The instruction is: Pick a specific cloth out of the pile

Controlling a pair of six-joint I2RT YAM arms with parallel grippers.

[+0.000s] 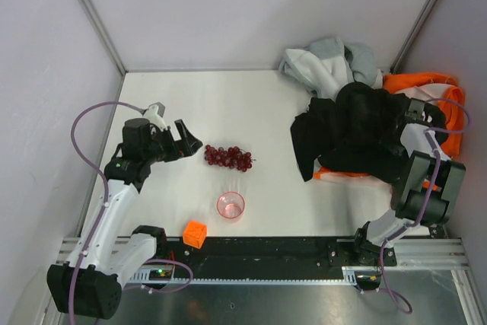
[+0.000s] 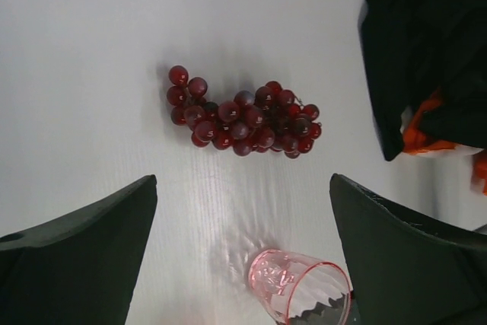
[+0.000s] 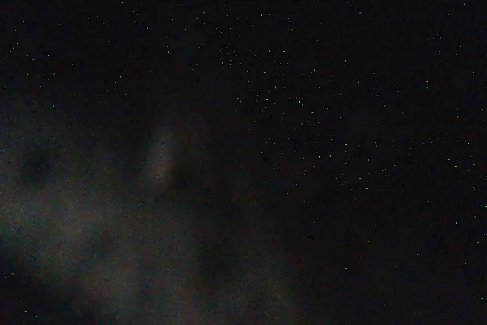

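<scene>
The pile sits at the back right: a large black garment (image 1: 350, 131) on top, a bright orange one (image 1: 435, 85) under and behind it, and pale grey-white ones (image 1: 327, 62) at the far corner. I cannot make out the small black cloth apart from the large black garment. My right arm (image 1: 417, 131) reaches into the black garment from the right, and its fingers are buried in the fabric. The right wrist view is almost fully dark. My left gripper (image 1: 190, 142) is open and empty over the table's left side, far from the pile.
A bunch of dark red grapes (image 1: 228, 157) lies mid-table, also in the left wrist view (image 2: 243, 121). A pink plastic cup (image 1: 230, 205) stands nearer the front. An orange cube (image 1: 195, 233) sits at the front rail. Walls close in on three sides.
</scene>
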